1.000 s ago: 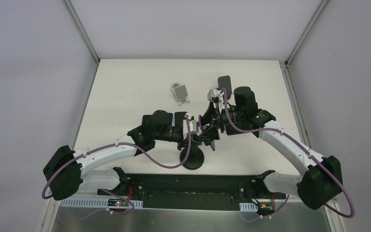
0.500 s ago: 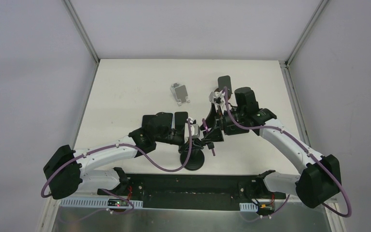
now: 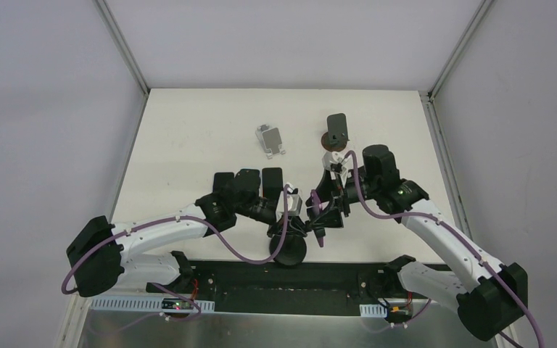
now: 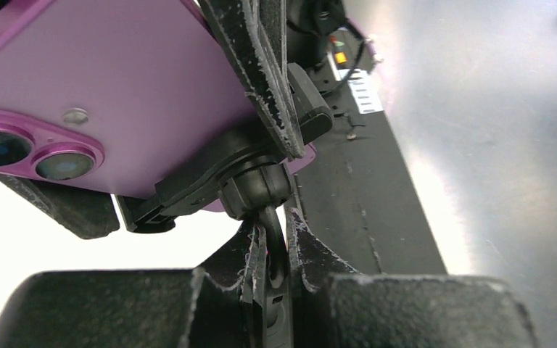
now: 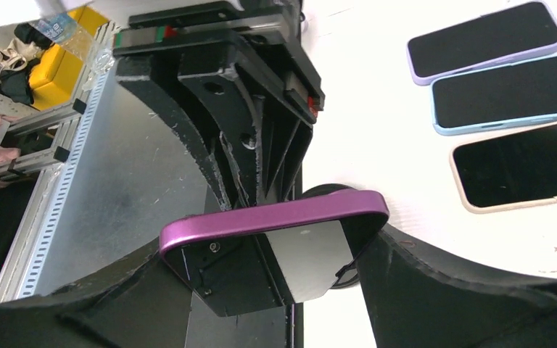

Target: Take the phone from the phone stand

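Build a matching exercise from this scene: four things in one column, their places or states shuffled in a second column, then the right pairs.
Column one
1. purple phone
2. left claw
3. grey stand
4. three phones

Column two
a. lying flat, screens up, side by side
b. shut on the black stand's neck
c. empty, out beyond both arms
d. clamped in the right claw

Pairs: 1-d, 2-b, 3-c, 4-a

Three flat phones (image 5: 511,83), seemingly beside stand (image 3: 288,250)
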`<state>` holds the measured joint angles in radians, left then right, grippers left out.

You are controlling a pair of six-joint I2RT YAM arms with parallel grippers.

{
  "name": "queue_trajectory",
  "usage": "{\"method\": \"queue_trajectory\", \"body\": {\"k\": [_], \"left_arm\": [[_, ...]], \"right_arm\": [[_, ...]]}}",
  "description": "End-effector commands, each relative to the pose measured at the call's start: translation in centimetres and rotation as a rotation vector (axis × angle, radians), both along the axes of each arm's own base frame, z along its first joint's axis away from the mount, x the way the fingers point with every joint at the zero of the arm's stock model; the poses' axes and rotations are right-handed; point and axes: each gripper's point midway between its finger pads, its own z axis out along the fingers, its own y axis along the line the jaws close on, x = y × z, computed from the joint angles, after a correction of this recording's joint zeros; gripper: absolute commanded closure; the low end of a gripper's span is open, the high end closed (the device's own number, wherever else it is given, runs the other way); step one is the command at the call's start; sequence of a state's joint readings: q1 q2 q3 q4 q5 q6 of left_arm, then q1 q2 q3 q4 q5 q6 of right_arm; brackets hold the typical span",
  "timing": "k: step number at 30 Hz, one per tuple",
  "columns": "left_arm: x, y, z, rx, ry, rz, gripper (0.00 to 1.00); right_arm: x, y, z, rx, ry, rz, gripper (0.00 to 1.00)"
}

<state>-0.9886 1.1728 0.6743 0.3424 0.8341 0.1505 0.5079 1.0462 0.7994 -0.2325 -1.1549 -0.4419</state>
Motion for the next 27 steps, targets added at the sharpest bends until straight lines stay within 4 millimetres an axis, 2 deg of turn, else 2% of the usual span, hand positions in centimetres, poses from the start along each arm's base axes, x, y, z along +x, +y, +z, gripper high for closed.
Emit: {"method": "queue_trajectory", "body": {"k": [1,8,16,27], "left_arm": [[-10.8,2.6,7.9,-0.207,0.008,-0.580,1.00],[-10.9,2.9,8.0,-0.204,0.018,-0.598,1.00],[-10.7,2.8,7.7,-0.196,0.025,-0.591,1.00],[-9.8,2.2,7.0,-0.179,0.036,-0.551,1.00]], "right_arm": [[6.5,-0.3,0.9,-0.021,-0.366,-0.230,1.00],[2.8,-0.1,2.5,0.042,-0.318,-0.152,1.00],[-0.5,0.2,4.1,0.103,-0.270,-0.093,1.00],[-2.8,0.1,5.0,0.128,-0.222,-0.059,1.00]]}}
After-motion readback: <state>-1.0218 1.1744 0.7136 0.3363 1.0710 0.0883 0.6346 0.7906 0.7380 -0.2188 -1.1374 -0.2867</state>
